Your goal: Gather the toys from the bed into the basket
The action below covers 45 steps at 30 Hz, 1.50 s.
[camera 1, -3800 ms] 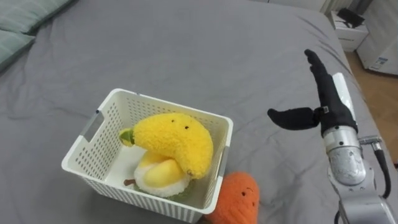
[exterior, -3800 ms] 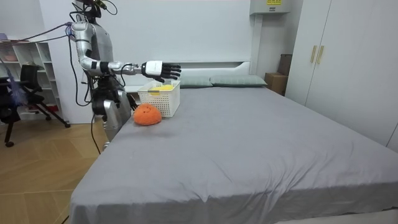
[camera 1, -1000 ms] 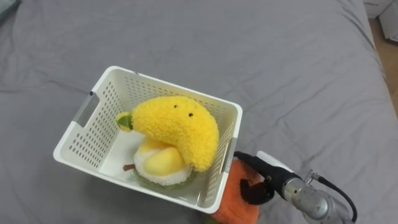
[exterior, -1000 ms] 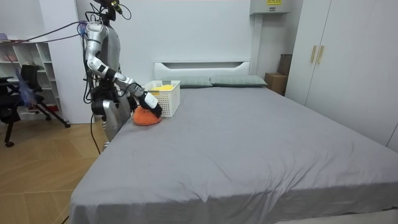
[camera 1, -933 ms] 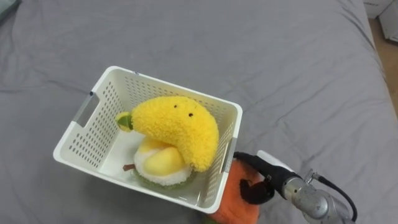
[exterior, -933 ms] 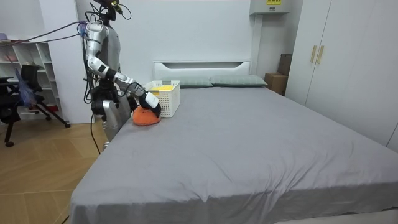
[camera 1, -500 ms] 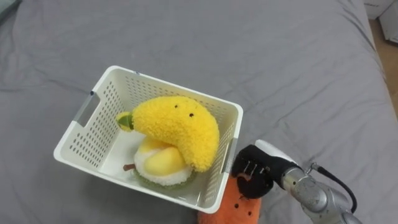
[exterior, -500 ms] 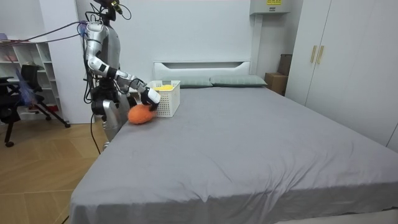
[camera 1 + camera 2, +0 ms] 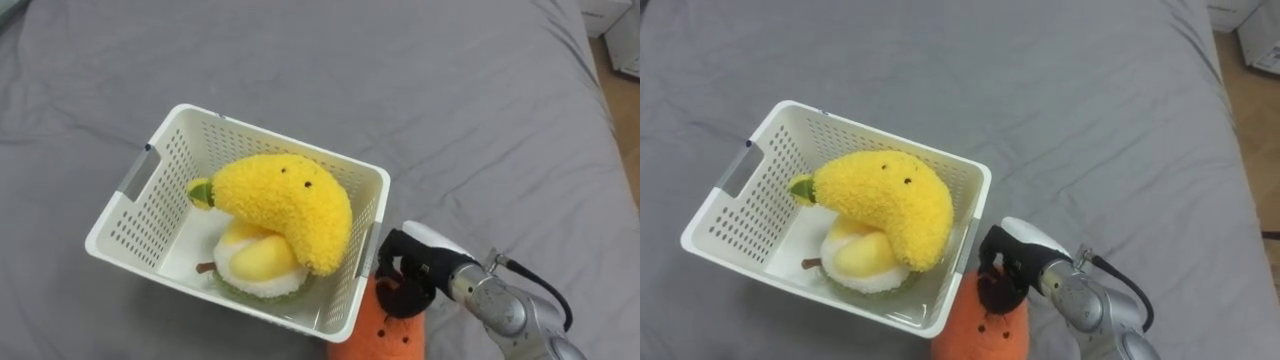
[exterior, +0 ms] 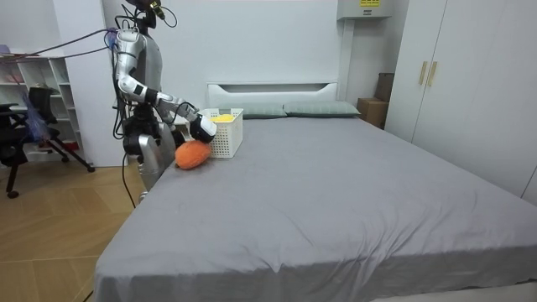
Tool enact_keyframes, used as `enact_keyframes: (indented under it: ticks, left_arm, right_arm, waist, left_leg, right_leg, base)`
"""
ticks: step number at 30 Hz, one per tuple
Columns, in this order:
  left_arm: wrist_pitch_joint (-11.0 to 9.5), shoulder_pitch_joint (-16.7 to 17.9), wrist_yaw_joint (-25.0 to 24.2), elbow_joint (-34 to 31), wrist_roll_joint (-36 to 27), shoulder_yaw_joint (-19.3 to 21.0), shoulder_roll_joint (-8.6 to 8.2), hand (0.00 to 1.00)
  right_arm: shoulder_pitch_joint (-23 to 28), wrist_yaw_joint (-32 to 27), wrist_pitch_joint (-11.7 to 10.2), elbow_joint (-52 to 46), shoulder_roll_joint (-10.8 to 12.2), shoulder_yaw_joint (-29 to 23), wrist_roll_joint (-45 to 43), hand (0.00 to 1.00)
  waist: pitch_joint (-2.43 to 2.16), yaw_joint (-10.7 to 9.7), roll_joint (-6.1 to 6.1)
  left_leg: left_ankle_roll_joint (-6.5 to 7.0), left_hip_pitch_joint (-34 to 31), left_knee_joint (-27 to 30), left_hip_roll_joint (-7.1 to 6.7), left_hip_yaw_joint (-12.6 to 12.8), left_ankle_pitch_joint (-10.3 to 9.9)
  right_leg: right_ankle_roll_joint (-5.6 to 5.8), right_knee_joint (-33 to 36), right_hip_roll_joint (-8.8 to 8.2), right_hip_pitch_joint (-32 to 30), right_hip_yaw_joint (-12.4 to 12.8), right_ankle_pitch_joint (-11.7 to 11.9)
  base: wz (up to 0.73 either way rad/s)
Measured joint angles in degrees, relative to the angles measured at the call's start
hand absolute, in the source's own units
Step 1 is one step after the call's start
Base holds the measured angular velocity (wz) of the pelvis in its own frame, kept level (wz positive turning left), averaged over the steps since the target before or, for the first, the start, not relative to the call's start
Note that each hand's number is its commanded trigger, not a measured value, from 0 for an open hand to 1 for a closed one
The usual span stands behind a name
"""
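While your right hand point(image 9: 405, 275) sits with its fingers curled down onto the top of the orange plush toy point(image 9: 385, 338), note that the grip takes only the upper crown, with the bulk of the body lying below the palm. The toy lies just beside the white basket point(image 9: 150, 200), against the basket's corner nearest the robot on its right side, and touches or very nearly touches that wall. It still rests on the grey bed point(image 9: 480, 100) beside the basket. Judge the toy as light, soft and compressible: the pile gives under the fingers, so a shallow pinch on fabric alone may let the stuffing slide out of the hold. It is not fragile and not slippery, and a firm squeeze does it no harm. You are advised to take hold across the widest part of the body, thumb on one side and fingers on the other, deep enough to gather stuffing and not just fur. Inside the basket a yellow banana plush point(image 9: 290, 205) lies across a white-and-yellow plush point(image 9: 255, 265) and rises above the basket's rim, so free room is found mainly on the basket's far left side. Expect the orange toy to need seating against these two, which yield readily. The room view places the robot at the bed corner beside the basket, right arm reaching down to the toy at the basket's near side.
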Motion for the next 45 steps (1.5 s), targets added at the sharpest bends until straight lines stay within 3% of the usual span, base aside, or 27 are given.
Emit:
enact_keyframes:
  ticks: [15,19,22,29,32,37,45]
  left_arm:
    - [-0.06,0.57,-0.26,0.22,-0.18,0.04,0.29,0.0]
    - [-0.37,0.95,-0.27,0.33,-0.03,0.95,0.23,0.0]
    - [-0.35,1.77,-0.01,0.3,0.04,1.79,0.15,0.0]
    - [0.16,4.16,1.31,-1.74,0.0,3.62,-0.71,0.0]
    - [0.92,5.46,1.31,-3.15,0.01,4.65,-1.14,0.0]
    - [1.0,6.63,1.75,-4.57,0.0,6.19,-2.55,0.0]
    - [1.04,7.55,2.29,-4.57,0.15,6.25,-2.68,0.0]
  right_arm:
    - [0.05,-2.02,-0.17,-1.27,-0.58,-2.28,-0.48,1.0]
    - [0.42,-4.34,-1.17,-5.82,-4.41,-4.38,1.66,1.0]
    - [0.98,-8.56,-2.2,-6.23,-4.34,-8.19,3.03,1.0]
    - [2.94,-15.18,-2.01,-9.05,-3.78,-16.4,3.08,1.0]
    - [3.1,-17.28,-1.95,-11.67,-3.64,-18.06,4.76,1.0]
    - [3.47,-20.97,-2.11,-17.38,-3.63,-18.79,5.13,1.0]
    - [3.53,-23.2,-2.03,-18.15,-3.58,-18.88,5.22,1.0]
  waist:
    - [0.03,-0.34,0.05]
    - [0.08,-0.72,-0.03]
    - [0.13,-1.74,-0.06]
    - [0.13,-3.45,0.42]
    - [0.26,-3.44,0.85]
    - [-0.04,-3.27,1.54]
    - [-0.13,-3.37,1.61]
  left_leg:
    - [0.05,0.56,0.03,0.02,0.81,0.03]
    - [0.09,1.14,-0.1,0.0,0.58,0.05]
    - [0.09,2.36,-0.25,-0.01,0.35,0.04]
    - [0.09,2.87,-0.2,0.05,1.29,0.03]
    - [0.1,4.59,-0.76,0.12,1.71,0.02]
    - [0.1,5.72,-1.02,0.14,2.08,0.02]
    - [0.1,7.7,-1.15,0.18,2.12,0.0]
  right_leg:
    - [0.04,0.02,0.07,0.31,0.9,0.12]
    - [0.06,-0.13,0.05,0.9,0.76,0.18]
    - [0.07,-0.26,0.1,2.13,0.95,0.17]
    - [0.12,-0.01,0.17,2.38,1.91,0.23]
    - [0.13,-0.05,0.3,3.61,2.6,0.23]
    - [0.13,-0.04,0.36,4.48,2.85,0.23]
    - [0.14,-0.03,0.44,6.22,3.14,0.22]
  base:
    - [-0.02]
    - [0.01]
    - [0.04]
    - [-0.04]
    - [-0.11]
    - [-0.03]
    - [-0.01]
